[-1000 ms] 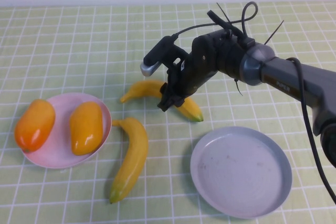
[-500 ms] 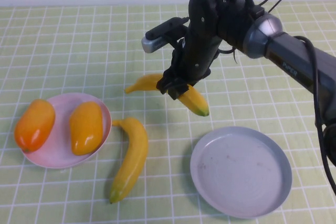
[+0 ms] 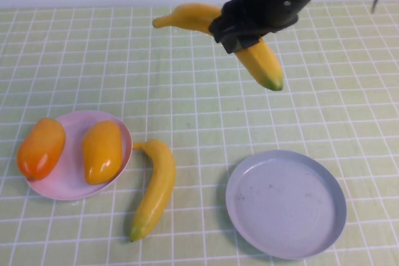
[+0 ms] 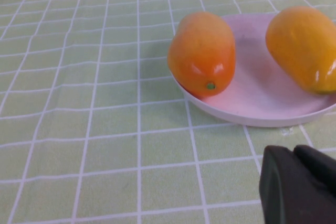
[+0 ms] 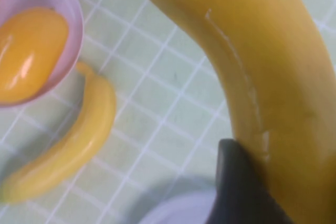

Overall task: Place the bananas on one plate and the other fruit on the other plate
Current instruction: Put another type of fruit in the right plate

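High view: right gripper (image 3: 240,37) at upper centre-right of the frame, clamped around the middle of a banana (image 3: 262,65) held well above the cloth, its green tip pointing toward lower right; the right wrist view confirms a dark finger (image 5: 239,182) pressed against the peel. Second banana (image 3: 154,188) lies on the cloth at lower centre-left, just beside the pink plate (image 3: 65,188) — apart from the grey plate (image 3: 285,204), which sits bare at lower right. Both mangoes (image 3: 101,151) rest on the pink plate at left; the redder one (image 4: 202,53) overhangs its rim. Left gripper (image 4: 299,184) appears only in the left wrist view, at lower right of that frame, low over the cloth near the pink plate, jaws closed on nothing.

Progress, as judged: the mango half looks complete; the banana half is under way — one lifted but not yet over the grey plate, one untouched.
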You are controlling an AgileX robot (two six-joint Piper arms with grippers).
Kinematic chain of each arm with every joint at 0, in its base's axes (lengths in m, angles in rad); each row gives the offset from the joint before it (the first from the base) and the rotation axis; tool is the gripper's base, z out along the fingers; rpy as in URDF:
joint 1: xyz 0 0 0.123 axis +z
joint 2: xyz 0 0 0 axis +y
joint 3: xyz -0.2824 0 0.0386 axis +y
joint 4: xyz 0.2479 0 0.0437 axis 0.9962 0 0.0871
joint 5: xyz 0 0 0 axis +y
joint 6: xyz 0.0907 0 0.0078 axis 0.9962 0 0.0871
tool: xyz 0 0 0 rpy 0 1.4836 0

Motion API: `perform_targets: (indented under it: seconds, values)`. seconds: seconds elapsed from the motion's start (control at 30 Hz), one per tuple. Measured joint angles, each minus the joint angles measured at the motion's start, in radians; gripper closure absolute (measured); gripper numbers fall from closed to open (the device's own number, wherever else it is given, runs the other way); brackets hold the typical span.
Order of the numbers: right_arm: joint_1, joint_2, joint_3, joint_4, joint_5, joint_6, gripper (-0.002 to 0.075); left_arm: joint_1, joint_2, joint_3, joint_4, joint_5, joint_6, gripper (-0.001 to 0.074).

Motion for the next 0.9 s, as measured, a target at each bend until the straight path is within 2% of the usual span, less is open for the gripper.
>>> perform_targets:
  seconds: [0.27, 0.57, 0.73, 0.9]
  values:
    - [0.0, -0.287, 0.45, -0.046, -0.008, 0.142, 0.0421, 0.0, 0.0, 0.0, 0.0, 0.0, 0.0, 0.0735]
    - [0.0, -0.476, 0.953, -0.063, -0.28, 0.35, 0.0421, 0.0, 0.0, 0.0, 0.004, 0.0, 0.0, 0.0735]
    - [0.0, -0.467, 1.07, -0.085, -0.401, 0.435, 0.0421, 0.0, 0.0, 0.0, 0.005, 0.0, 0.0, 0.0736]
    - [-0.036, -0.403, 1.094, -0.112, -0.481, 0.478, 0.0421, 0.0, 0.0, 0.0, 0.005, 0.0, 0.0, 0.0736]
